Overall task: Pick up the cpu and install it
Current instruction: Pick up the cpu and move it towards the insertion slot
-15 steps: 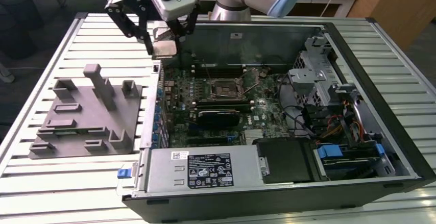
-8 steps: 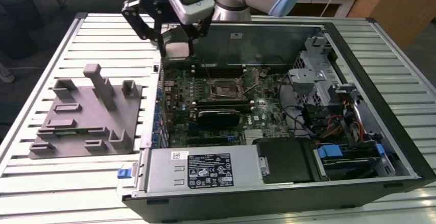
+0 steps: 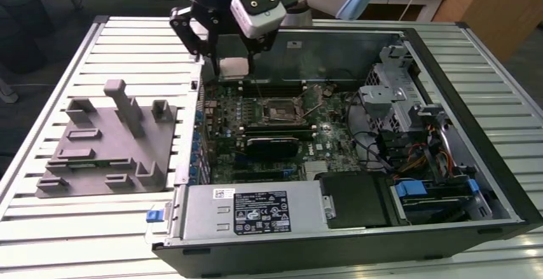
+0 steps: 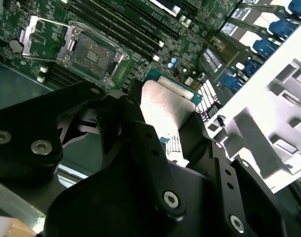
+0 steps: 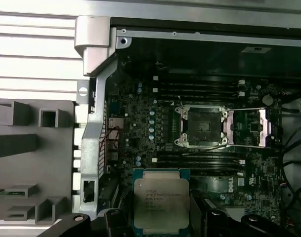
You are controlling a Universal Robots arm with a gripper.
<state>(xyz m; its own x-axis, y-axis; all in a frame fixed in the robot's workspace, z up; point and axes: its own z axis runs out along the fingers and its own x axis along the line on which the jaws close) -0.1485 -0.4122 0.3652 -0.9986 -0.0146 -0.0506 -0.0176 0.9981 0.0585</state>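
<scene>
The cpu (image 3: pixel 233 68), a small silver-topped square chip, hangs between the fingers of my gripper (image 3: pixel 233 70), which is shut on it. It is in the air above the back corner of the open computer case, on the exterior view's left. Both wrist views show the cpu (image 5: pixel 161 200) (image 4: pixel 165 106) clamped by its two opposite edges between black fingers (image 5: pixel 213 220) (image 4: pixel 140 136). The motherboard's black socket (image 3: pixel 283 108) (image 5: pixel 202 126) (image 4: pixel 91 52) lies open with its metal frame flipped back. It sits a short way from the chip, towards the middle of the board.
A grey moulded tray (image 3: pixel 106 145) (image 5: pixel 21 163) lies on the slatted table beside the case, on the exterior view's left. Inside the case are a black card (image 3: pixel 271 145), a power supply (image 3: pixel 254 210) at the front, and drive cages with cables (image 3: pixel 416 139) on the exterior view's right.
</scene>
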